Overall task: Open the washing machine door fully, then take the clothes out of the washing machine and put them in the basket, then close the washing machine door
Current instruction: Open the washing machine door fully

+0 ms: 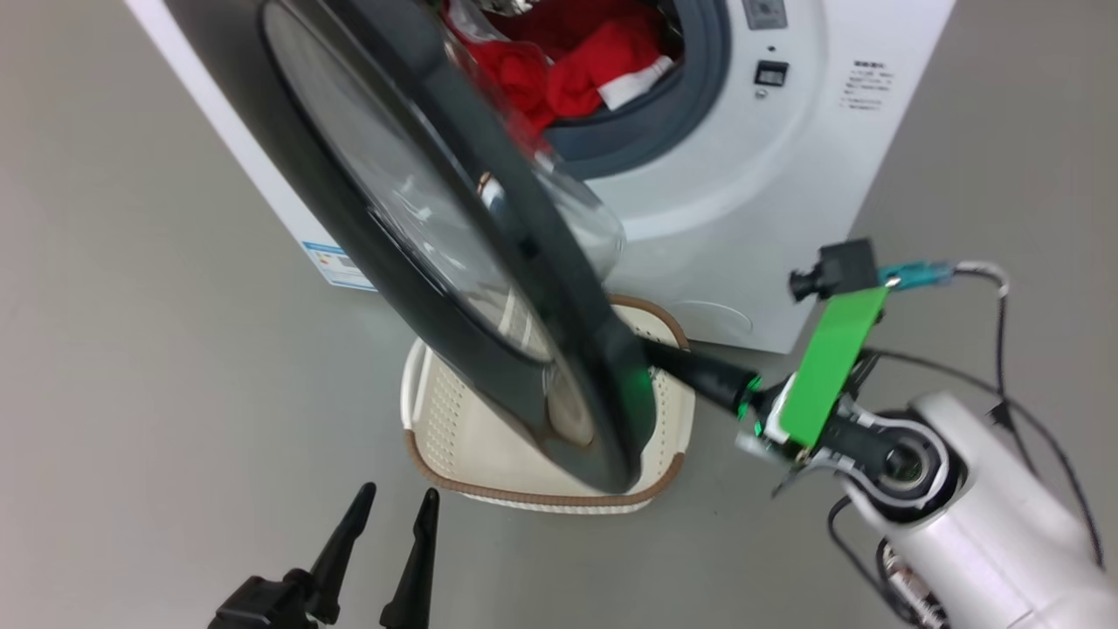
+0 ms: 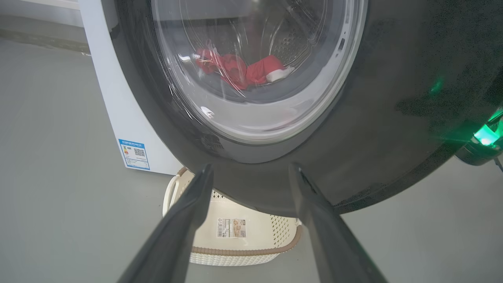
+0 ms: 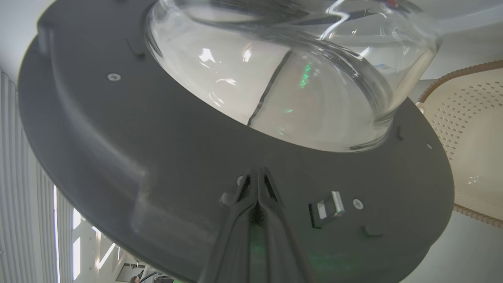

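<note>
Door (image 1: 559, 323) looks stiff, slick — push its inner rim, mid-frame, where the right tool (image 3: 257, 175), pinched together, rests; left tool (image 1: 398, 494) gapes, lower left.

Smooth grey floor (image 1: 131, 367) — matt, evenly lit — and pale ribbed panelling (image 3: 19, 165) beside bright windows (image 3: 76, 222).

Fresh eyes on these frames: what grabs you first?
The big black-rimmed washing machine door stands partly open across the middle of the head view, over the basket. Behind it, red clothes lie in the washing machine at top. The right gripper, shut, has its tips at the door's inner face; the left gripper is open at lower left.
</note>
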